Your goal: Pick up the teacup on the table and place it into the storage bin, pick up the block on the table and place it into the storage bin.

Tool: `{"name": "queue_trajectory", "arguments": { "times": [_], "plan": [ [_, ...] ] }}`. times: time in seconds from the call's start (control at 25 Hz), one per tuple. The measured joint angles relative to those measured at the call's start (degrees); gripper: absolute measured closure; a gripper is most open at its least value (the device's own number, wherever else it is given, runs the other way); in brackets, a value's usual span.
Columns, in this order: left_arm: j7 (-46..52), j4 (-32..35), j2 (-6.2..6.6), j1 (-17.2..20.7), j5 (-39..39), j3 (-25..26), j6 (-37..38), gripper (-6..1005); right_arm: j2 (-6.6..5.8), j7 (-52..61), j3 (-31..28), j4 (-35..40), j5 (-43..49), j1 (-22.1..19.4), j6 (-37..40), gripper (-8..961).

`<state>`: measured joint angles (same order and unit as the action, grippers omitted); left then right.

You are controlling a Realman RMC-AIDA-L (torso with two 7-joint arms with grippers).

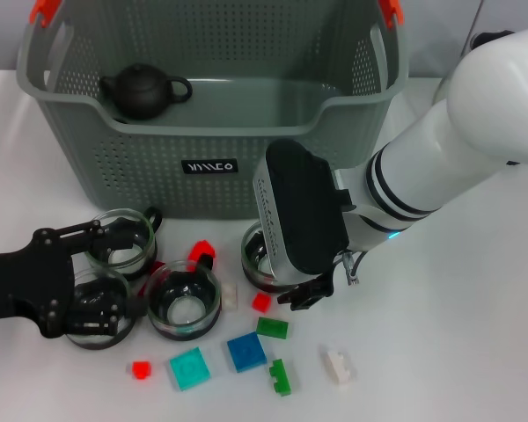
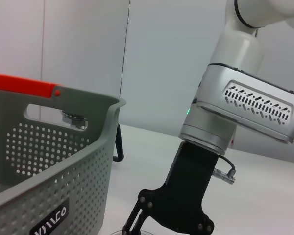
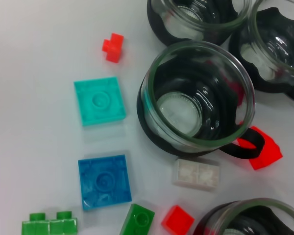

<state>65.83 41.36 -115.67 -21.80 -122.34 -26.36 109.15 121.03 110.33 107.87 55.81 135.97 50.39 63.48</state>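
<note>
A grey-green storage bin (image 1: pixel 211 132) fills the upper half of the head view, holding only a dark teapot (image 1: pixel 143 91). Centre frame, the right end effector (image 1: pixel 304 294) hovers over a glass teacup (image 1: pixel 262 259); its fingers are open. Lower left, the left end effector (image 1: pixel 101 286) sits open among teacups. Coloured blocks, including a blue block (image 1: pixel 246 352), lie along the bottom; grasp cleanly by the rim

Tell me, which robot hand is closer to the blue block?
The right one. The right gripper hangs over a glass teacup, near the blue block. The left gripper is farther away, among the other teacups.
</note>
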Motion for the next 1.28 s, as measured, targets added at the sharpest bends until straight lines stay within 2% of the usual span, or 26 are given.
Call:
{"name": "queue_trajectory", "arguments": {
  "times": [0.16, 0.36, 0.8, 1.0, 1.28],
  "plan": [
    [-0.01, -0.03, 0.01, 0.00, 0.00, 0.05, 0.00, 99, -0.01, 0.68, 0.02, 0.00, -0.14, 0.11, -0.07, 198],
    [0.00, -0.06, 0.01, -0.11, 0.00, 0.48, 0.00, 99, -0.01, 1.36, 0.27, -0.89, 0.07, 0.81, -0.10, 419],
    [-0.01, -0.05, 0.01, 0.04, 0.00, 0.53, 0.01, 98, -0.01, 1.86, 0.35, -0.19, -0.22, 0.93, 0.69, 657],
    [-0.01, -0.05, 0.01, 0.02, 0.00, 0.53, 0.00, 98, -0.01, 2.95, 0.09, -0.01, -0.32, 1.21, 1.46, 835],
    [-0.57, -0.05, 0.01, 0.07, -0.07, 0.61, -0.45, 98, -0.26, 4.79, -0.53, 4.15, -2.36, 0.40, 7.31, 902]
  ]
}}
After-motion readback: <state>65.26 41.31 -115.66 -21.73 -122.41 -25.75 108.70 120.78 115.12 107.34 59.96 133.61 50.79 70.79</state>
